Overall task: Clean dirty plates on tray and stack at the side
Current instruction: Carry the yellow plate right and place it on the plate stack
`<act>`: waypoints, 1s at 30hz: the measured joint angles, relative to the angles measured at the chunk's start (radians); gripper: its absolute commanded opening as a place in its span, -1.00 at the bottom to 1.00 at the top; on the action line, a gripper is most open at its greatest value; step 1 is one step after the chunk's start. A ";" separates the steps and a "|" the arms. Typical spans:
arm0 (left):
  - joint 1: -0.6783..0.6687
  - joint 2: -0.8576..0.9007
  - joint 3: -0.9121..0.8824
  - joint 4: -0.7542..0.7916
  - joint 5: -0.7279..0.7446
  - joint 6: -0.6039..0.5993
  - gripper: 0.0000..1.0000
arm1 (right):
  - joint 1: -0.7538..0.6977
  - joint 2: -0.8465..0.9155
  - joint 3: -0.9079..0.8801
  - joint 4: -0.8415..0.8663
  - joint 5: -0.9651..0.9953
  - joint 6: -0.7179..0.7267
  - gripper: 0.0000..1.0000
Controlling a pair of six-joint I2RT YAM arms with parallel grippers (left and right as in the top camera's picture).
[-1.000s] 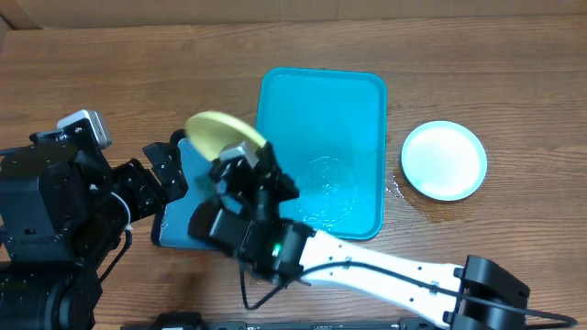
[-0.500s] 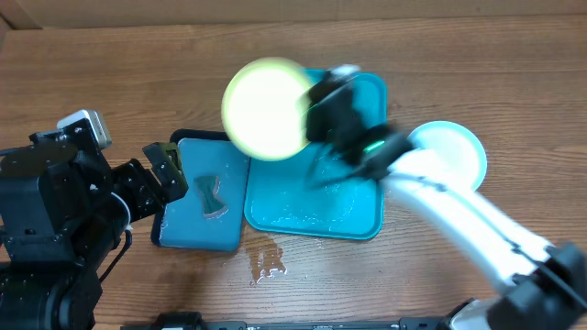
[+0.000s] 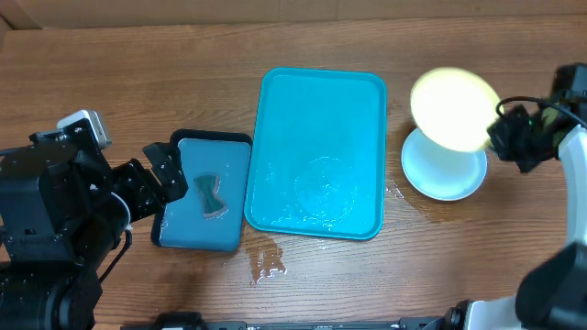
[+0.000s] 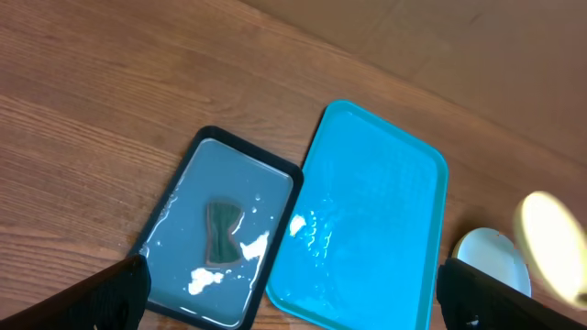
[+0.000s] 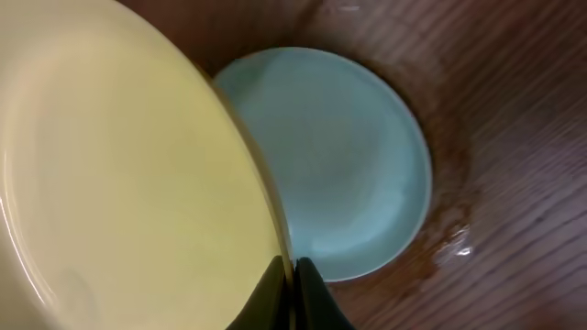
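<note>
My right gripper (image 3: pixel 500 131) is shut on the rim of a pale yellow-green plate (image 3: pixel 451 107) and holds it in the air over the light blue plate (image 3: pixel 447 174), which lies on the table right of the turquoise tray (image 3: pixel 321 110). In the right wrist view the fingers (image 5: pixel 293 275) pinch the yellow plate (image 5: pixel 119 183) above the blue plate (image 5: pixel 348 156). The tray holds only water. My left gripper (image 4: pixel 293 302) is open, high above the edge of the small black-rimmed tray at the left, with nothing between its fingers. A third plate is out of view.
A smaller black-rimmed teal tray (image 3: pixel 197 238) with a dark sponge (image 3: pixel 208 194) and water lies left of the big tray. Water is spilled on the table near the big tray's front edge (image 3: pixel 266 261) and around the blue plate.
My right arm has swung the yellow-green plate from the small tray at the left, across the turquoise tray, to above the blue plate on the right. The left arm has not moved.
</note>
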 measured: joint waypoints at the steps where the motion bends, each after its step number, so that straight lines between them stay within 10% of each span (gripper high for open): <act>1: 0.000 0.000 0.000 0.000 0.000 0.000 1.00 | -0.011 0.025 -0.023 0.005 0.002 -0.011 -0.92; 5: 0.000 0.000 0.000 0.000 0.000 0.000 1.00 | -0.025 0.109 -0.107 0.030 0.018 -0.029 -0.88; 8: 0.000 0.000 0.000 0.000 0.000 0.000 0.99 | -0.028 0.140 -0.140 -0.003 0.018 -0.037 -0.16; 15: 0.000 0.000 0.000 0.000 0.000 0.000 0.99 | -0.025 0.060 -0.142 -0.056 -0.024 -0.096 -0.10; 21: 0.000 0.000 0.000 0.000 0.000 0.000 1.00 | 0.076 -0.257 -0.140 -0.106 -0.224 -0.285 0.08; 24: 0.000 0.000 0.000 0.000 0.000 0.000 0.99 | 0.201 -0.460 -0.135 -0.109 -0.302 -0.366 0.99; 30: 0.000 0.000 0.000 0.000 0.000 0.000 0.99 | 0.373 -0.735 -0.126 -0.057 -0.370 -0.434 0.99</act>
